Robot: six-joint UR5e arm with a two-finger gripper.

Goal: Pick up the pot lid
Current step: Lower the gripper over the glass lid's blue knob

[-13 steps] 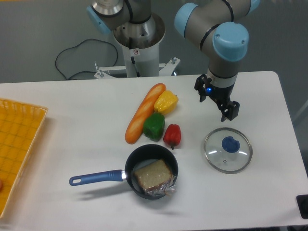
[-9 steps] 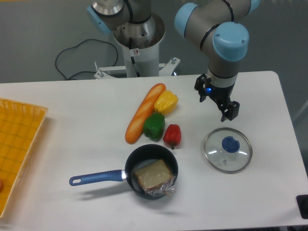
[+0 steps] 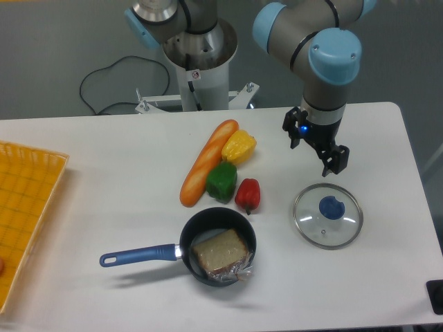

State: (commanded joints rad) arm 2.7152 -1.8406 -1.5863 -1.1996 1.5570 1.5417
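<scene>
Fingers of my gripper (image 3: 313, 158) stand well apart, tips aimed down, with white tabletop (image 3: 387, 277) showing in the gap between them. My wrist (image 3: 332, 59) is above them, the arm reaching in from the top edge of the picture, and I hang at a slight slant. Just beyond my tips, on the camera side, lies the pot lid (image 3: 311, 232) — clear glass, flat on the table, its round blue knob (image 3: 331, 207) facing up.

Across from me toward the picture's left is a cluster of food: a red pepper (image 3: 248, 195) nearest the lid, a green pepper (image 3: 221, 181) beside it, a yellow pepper (image 3: 239, 147) behind those, and a long orange-brown loaf (image 3: 201, 169) along their far side. Closer to the camera than this food sits a black pan (image 3: 250, 232), its blue handle (image 3: 138, 255) pointing to the picture's left. It holds a flat brown piece (image 3: 219, 250), with something crumpled and see-through (image 3: 239, 271) at the rim nearest the camera.

Farthest from my fingers, at the picture's left edge, is a yellow-orange crate (image 3: 31, 153) — only part of it shows.
</scene>
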